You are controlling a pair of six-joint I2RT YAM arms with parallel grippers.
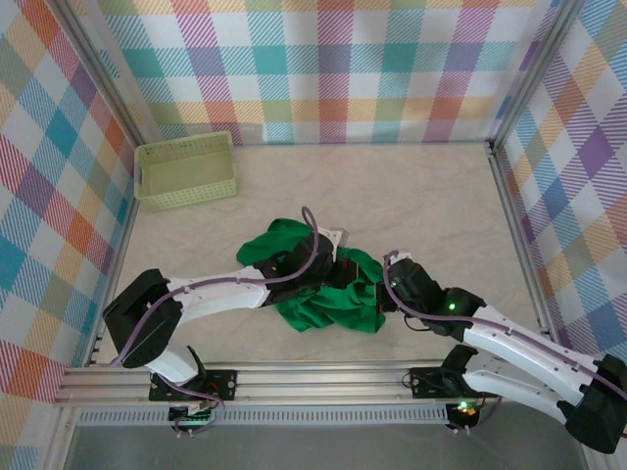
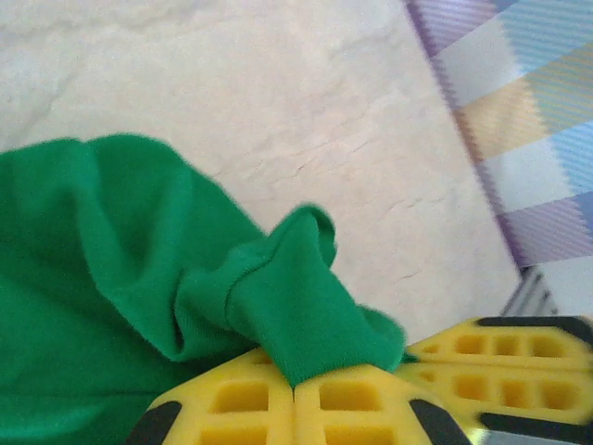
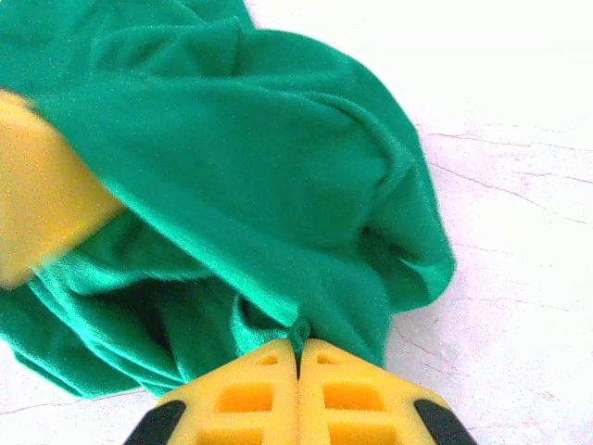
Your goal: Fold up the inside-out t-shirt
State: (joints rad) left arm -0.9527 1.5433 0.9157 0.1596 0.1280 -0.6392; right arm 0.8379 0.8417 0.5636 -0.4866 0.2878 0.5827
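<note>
**Both grippers clamped on the bunched green shirt, mid-table**

In the top view you see the inside-out t-shirt [image 1: 328,308] crumpled in a heap at the centre of the frame, a bit below the middle, on the pale marbled table [image 1: 421,196]. It is not flat; the folds are piled up and the two arms cover part of it.

Your left gripper [image 1: 341,262] reaches in from the lower left and sits on top of the heap. In the left wrist view its yellow fingertips [image 2: 295,389] are pressed together at the bottom of the frame, with a rolled tongue of the green fabric [image 2: 296,306] pinched between them.

Your right gripper [image 1: 384,294] comes in from the lower right, at the right edge of the heap. In the right wrist view its tips [image 3: 298,357] meet at the bottom centre, nipped on a fold of the shirt [image 3: 259,139], which fills the upper left of that frame. A blurred yellow shape [image 3: 37,195] shows at the left edge there; you cannot tell what it is.

The yellow-green lattice basket [image 1: 186,171] sits in the upper left of the top view, well apart from the shirt.
</note>
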